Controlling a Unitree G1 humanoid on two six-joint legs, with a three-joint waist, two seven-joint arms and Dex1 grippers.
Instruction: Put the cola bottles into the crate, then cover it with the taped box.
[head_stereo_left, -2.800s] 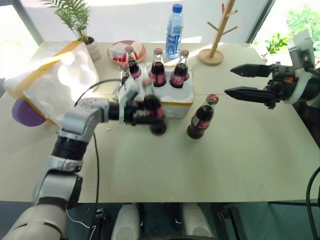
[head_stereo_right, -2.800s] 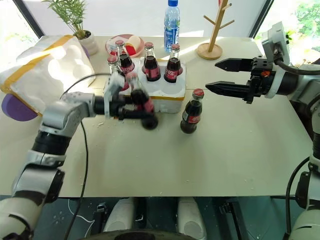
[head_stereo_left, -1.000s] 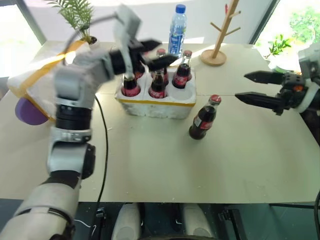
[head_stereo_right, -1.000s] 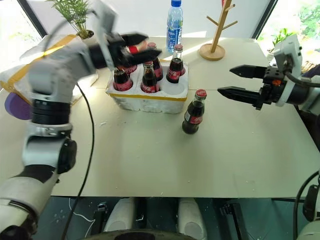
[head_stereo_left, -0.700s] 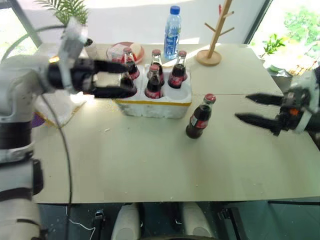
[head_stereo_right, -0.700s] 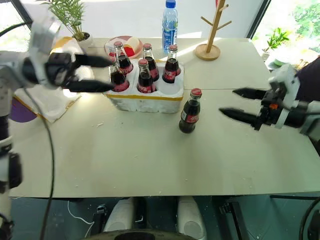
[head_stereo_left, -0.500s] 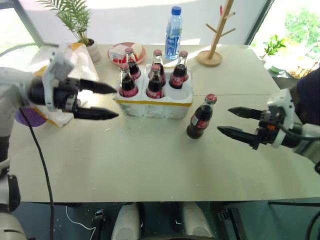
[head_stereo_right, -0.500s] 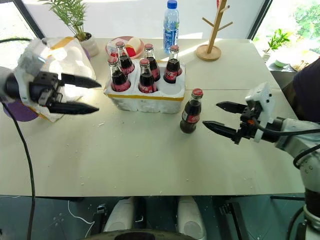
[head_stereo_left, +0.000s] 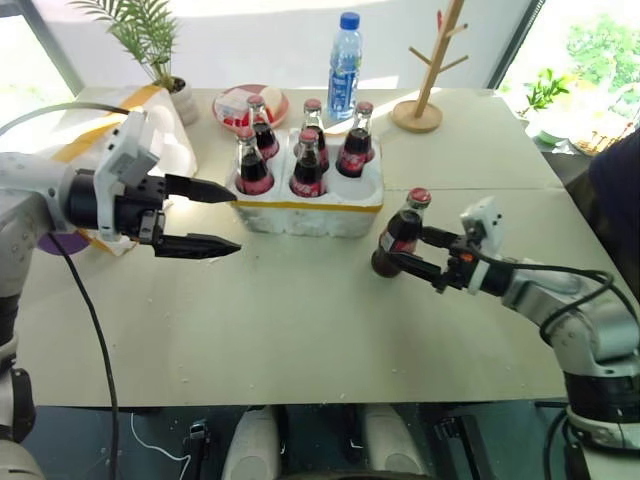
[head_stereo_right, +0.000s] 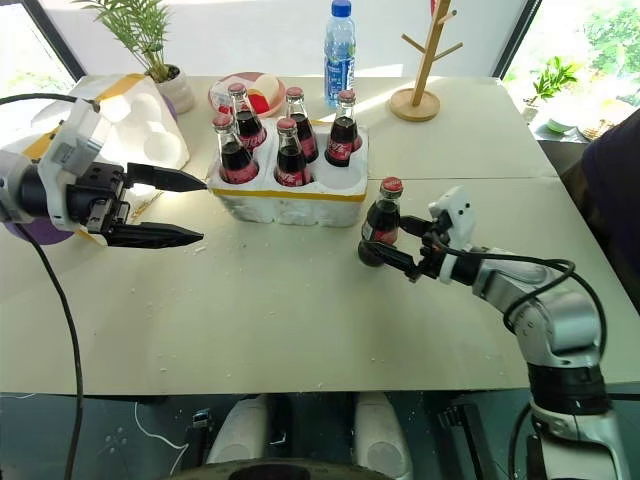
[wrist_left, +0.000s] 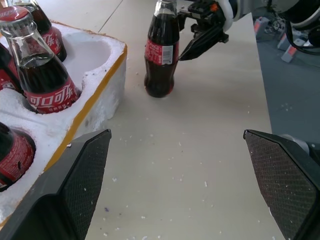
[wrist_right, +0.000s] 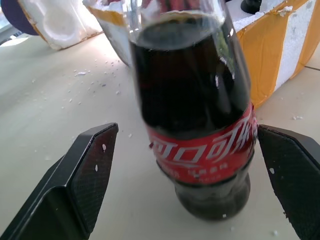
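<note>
The crate (head_stereo_left: 318, 212) stands mid-table holding several cola bottles (head_stereo_left: 306, 168), with its front right hole (head_stereo_left: 362, 185) empty. One cola bottle (head_stereo_left: 408, 215) stands on the table just right of the crate. My right gripper (head_stereo_left: 402, 247) is open, its fingers (wrist_right: 85, 170) either side of this bottle's lower body with gaps on both sides. My left gripper (head_stereo_left: 237, 221) hovers open and empty to the left of the crate, pointing toward it. The taped box (head_stereo_left: 105, 135) lies tilted at the far left, behind my left arm.
A blue-capped water bottle (head_stereo_left: 345, 52), a wooden peg stand (head_stereo_left: 430, 75), a red plate (head_stereo_left: 245, 103) and a potted plant (head_stereo_left: 165, 55) line the back. A purple object (head_stereo_left: 45, 242) sits under the taped box. Bare tabletop (head_stereo_left: 300, 320) stretches to the near edge.
My left gripper, earlier carrying a bottle to the crate, has let go and pulled back left and up. My right gripper has come in leftward and lower, now straddling the loose bottle.
</note>
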